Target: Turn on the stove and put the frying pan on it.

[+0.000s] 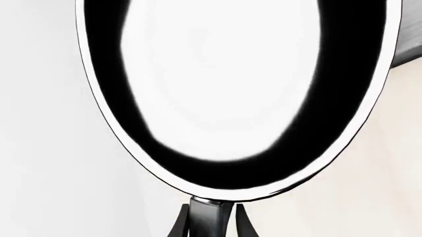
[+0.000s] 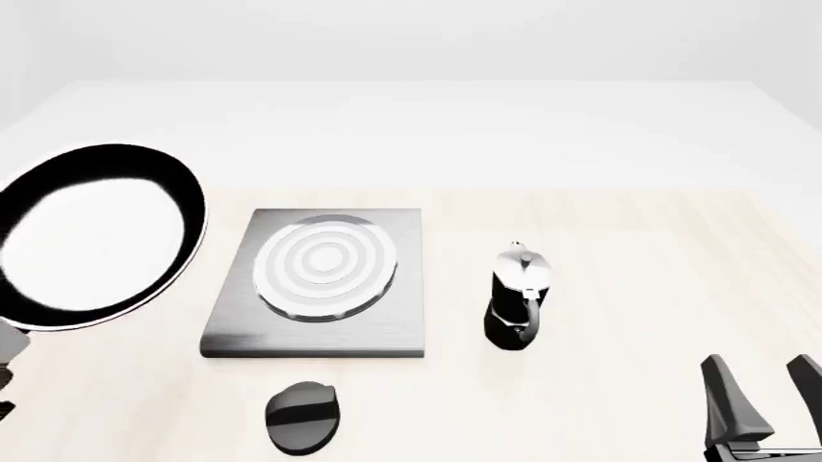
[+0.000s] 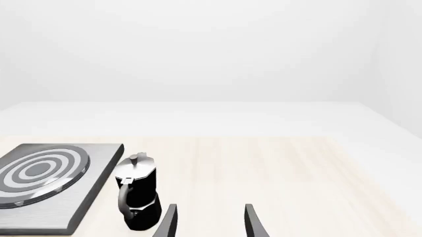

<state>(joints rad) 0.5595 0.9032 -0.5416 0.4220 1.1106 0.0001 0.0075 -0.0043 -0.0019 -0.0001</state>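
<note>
The frying pan (image 2: 90,236), glossy black with a pale reflective inside, hangs in the air left of the stove (image 2: 321,318), tilted toward the camera. It fills the left wrist view as the frying pan (image 1: 218,84), where my left gripper (image 1: 211,208) is shut on its dark handle. The stove is a grey slab with a ringed burner (image 2: 325,265), and nothing stands on it. Its black oval knob (image 2: 302,416) lies in front of the slab. My right gripper (image 2: 760,397) stands open near the front right, holding nothing; the right wrist view shows the gripper (image 3: 209,212) and the stove (image 3: 86,197).
A small black-and-silver moka pot (image 2: 518,298) stands just right of the stove, between it and my right gripper, and shows as the moka pot (image 3: 135,192) close to the right fingers. Pale wooden table (image 2: 642,250) extends to the right and back.
</note>
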